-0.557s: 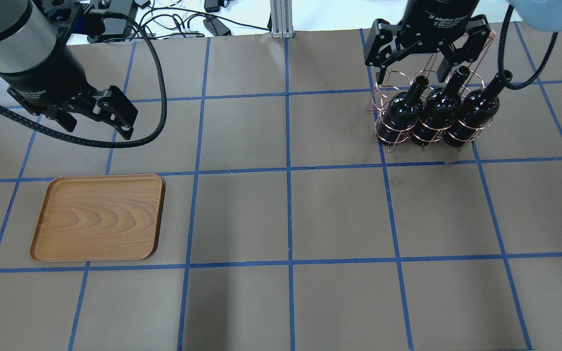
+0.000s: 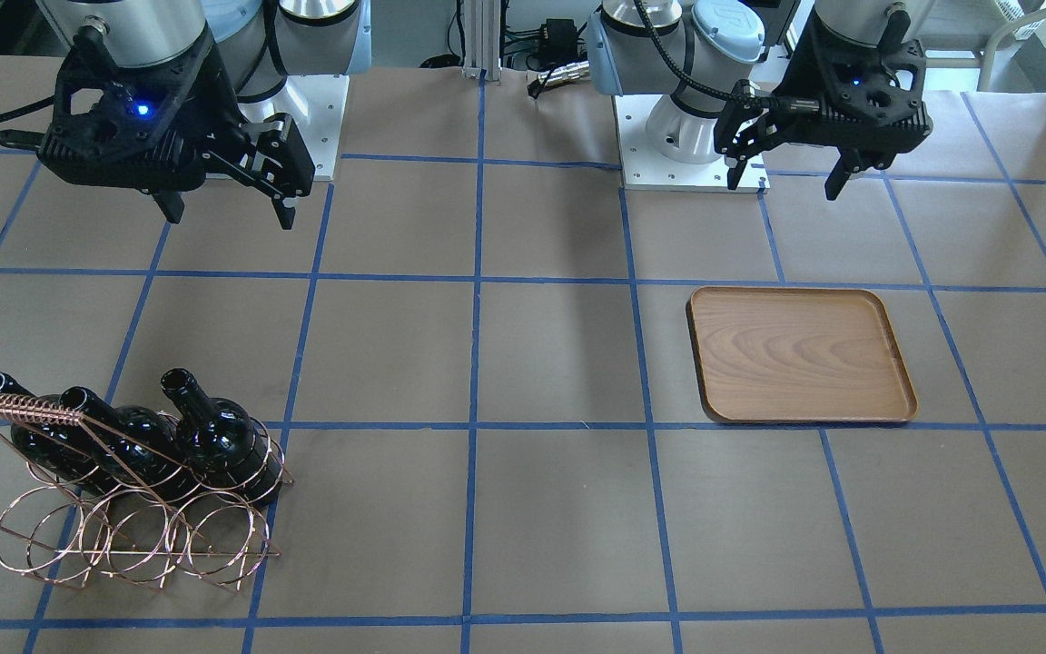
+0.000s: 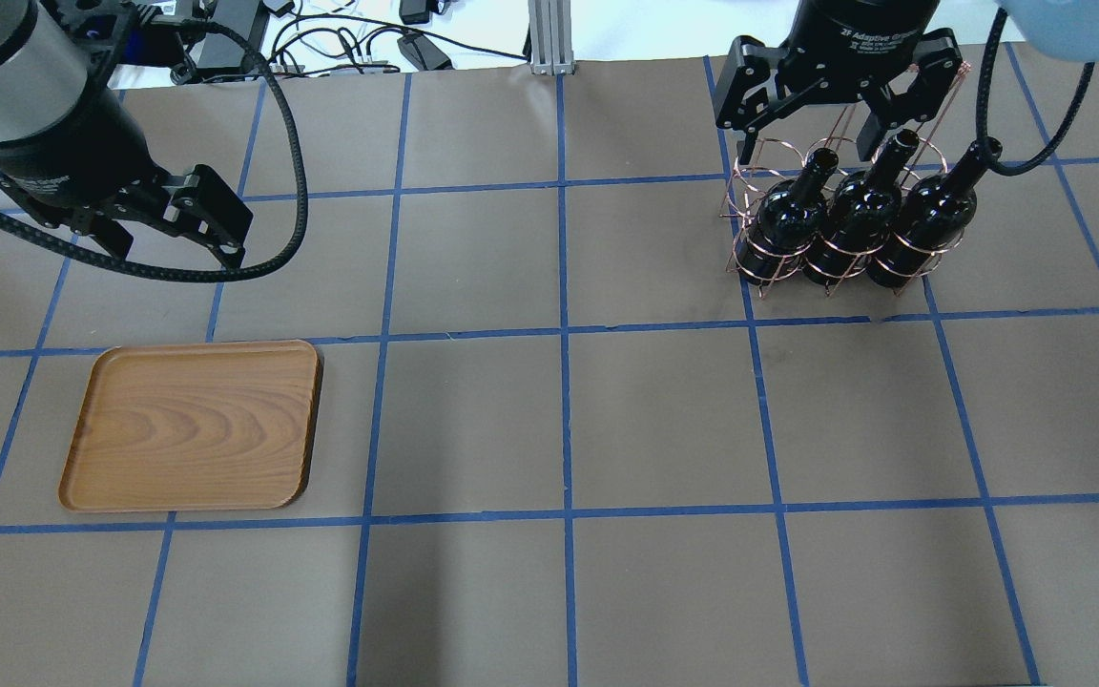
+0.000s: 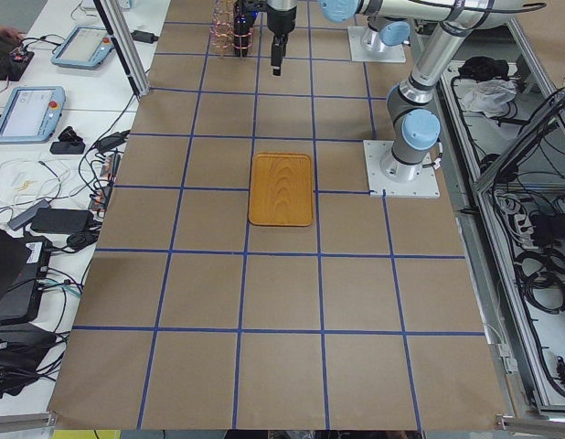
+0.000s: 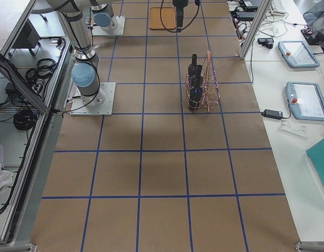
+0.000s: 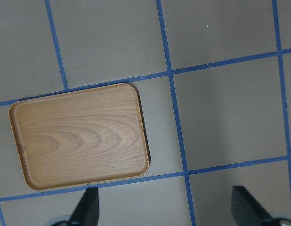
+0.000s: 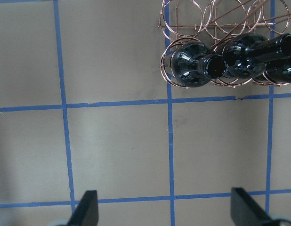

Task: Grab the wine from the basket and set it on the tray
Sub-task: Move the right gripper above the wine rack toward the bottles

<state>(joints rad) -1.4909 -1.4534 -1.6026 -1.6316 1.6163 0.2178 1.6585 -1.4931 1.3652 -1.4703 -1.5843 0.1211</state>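
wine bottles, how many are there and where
3. All sit side by side in the basket: left bottle, middle bottle and right bottle, as seen from overhead. None is on the tray, and no others show.

Three wines (image 2: 207, 438) stand in the basket (image 2: 24, 411), tray (image 2: 800, 354) well apart.

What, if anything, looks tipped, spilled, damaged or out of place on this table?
Nothing stands out. All three wine bottles sit in the basket, none fallen or spilled. The tray lies flat and bare on the table. The left gripper and right gripper hang open, touching nothing.
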